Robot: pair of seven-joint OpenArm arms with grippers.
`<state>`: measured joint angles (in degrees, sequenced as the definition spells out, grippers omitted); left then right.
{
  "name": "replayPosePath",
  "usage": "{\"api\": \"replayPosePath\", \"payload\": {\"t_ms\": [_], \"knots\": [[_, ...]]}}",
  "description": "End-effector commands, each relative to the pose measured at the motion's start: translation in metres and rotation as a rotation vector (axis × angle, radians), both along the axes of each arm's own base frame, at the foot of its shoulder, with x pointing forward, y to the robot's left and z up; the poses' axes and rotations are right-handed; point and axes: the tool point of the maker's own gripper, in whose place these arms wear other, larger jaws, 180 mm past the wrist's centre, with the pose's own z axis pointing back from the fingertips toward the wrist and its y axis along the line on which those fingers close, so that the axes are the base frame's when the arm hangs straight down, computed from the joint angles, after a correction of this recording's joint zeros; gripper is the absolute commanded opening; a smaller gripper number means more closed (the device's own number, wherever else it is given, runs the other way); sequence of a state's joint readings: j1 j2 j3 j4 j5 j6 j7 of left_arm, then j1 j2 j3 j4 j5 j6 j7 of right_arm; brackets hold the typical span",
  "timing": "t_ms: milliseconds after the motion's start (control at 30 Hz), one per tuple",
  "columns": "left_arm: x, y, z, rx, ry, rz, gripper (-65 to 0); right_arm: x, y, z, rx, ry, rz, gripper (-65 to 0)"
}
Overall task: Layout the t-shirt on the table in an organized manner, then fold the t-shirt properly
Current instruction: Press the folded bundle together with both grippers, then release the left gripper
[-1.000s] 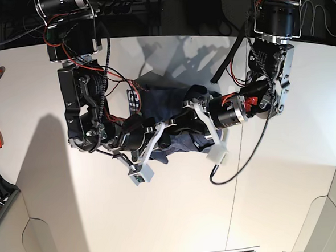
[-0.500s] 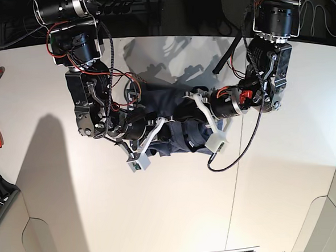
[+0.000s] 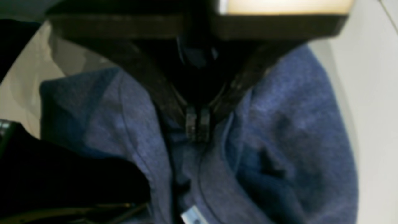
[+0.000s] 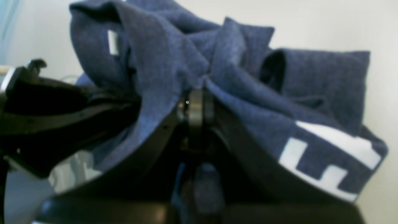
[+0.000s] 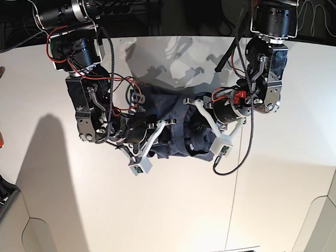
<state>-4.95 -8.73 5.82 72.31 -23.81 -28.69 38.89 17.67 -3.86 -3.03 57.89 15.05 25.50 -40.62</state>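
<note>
T-shirt [image 5: 177, 128] bunched between both of my grippers above the table [image 5: 162, 218].

My left gripper [image 3: 196, 126] is clenched with its jaws pressed together on a ridge of the heathered blue cloth, which spreads in folds to both sides of it; a small pale tag [image 3: 192, 215] shows near the bottom edge of that wrist view. My right gripper [image 4: 195, 107] is likewise pinched closed on a gathered fold, with fabric spreading beneath and beside both jaws and white block lettering [image 4: 326, 155] visible on the lower right part of the shirt. From the base view, the crumpled shirt sits in the middle of the white tabletop, held between my two wrists, near the thin dark seam [image 5: 234, 196].
</note>
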Motion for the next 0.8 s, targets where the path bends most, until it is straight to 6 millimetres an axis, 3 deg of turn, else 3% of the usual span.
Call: {"api": "replayPosePath", "payload": {"t_ms": [0, 200, 433, 600, 767], "knots": [[0.021, 0.011, 0.014, 0.035, -0.064, 0.032, -65.0, -0.009, -0.012, -0.01, -0.073, 0.065, 0.02, -65.0], [0.054, 0.028, 0.029, 0.135, -0.15, 0.125, -65.0, -0.039, 0.008, -0.009, 0.054, 0.133, 0.002, -65.0], [0.086, 0.026, 0.059, 0.108, -0.246, 0.183, -65.0, -0.062, 0.021, 0.003, 0.107, 0.098, -0.007, -65.0], [0.094, 0.018, 0.071, 0.061, -0.277, 0.194, -65.0, -0.051, 0.024, 0.03, 0.13, 0.011, -0.013, -65.0], [0.097, 0.017, 0.075, 0.047, -0.296, 0.2, -65.0, -0.03, 0.023, 0.069, 0.145, -0.122, -0.019, -65.0]]}}
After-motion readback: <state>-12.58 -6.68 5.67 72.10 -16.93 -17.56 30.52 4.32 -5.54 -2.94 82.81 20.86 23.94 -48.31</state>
